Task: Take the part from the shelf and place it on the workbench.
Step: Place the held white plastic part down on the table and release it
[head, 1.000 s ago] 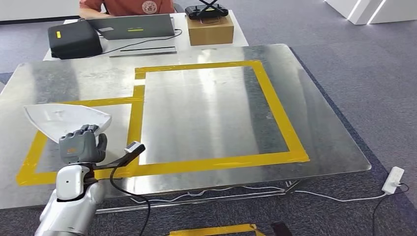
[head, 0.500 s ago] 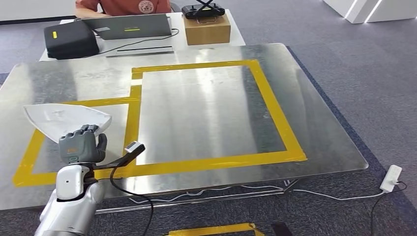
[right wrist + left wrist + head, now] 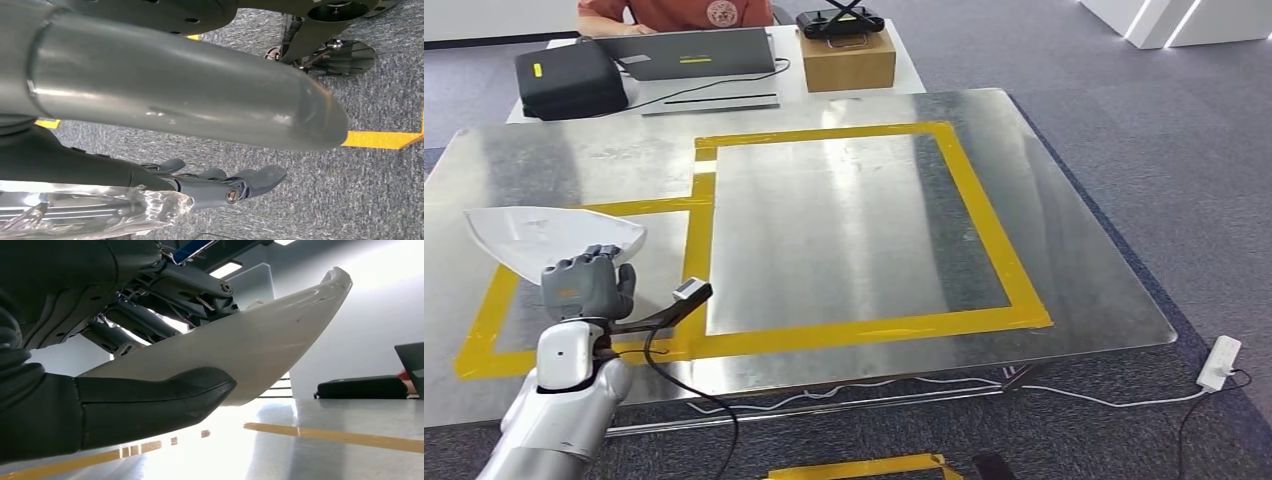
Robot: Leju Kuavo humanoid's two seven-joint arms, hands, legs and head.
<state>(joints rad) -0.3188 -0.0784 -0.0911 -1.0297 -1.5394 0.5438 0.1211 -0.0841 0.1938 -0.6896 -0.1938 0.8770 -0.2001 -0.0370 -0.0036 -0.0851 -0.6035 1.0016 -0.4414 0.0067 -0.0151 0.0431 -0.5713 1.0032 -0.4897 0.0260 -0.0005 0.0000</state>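
Above the near left corner of the workbench (image 3: 844,230), over the smaller yellow-taped square (image 3: 686,262), the white curved part (image 3: 544,238) is held clear of the metal top, its broad end reaching away from the left hand (image 3: 584,288) toward the table's left edge. That hand grips it from the near side, thumb (image 3: 155,397) under the lower face and darker fingers (image 3: 165,295) over the upper one. The right hand (image 3: 227,184) hangs over grey carpet with fingers loosely extended and holding nothing; beyond the workbench stand a black case (image 3: 569,80), a laptop (image 3: 686,53) and a cardboard box (image 3: 847,60).
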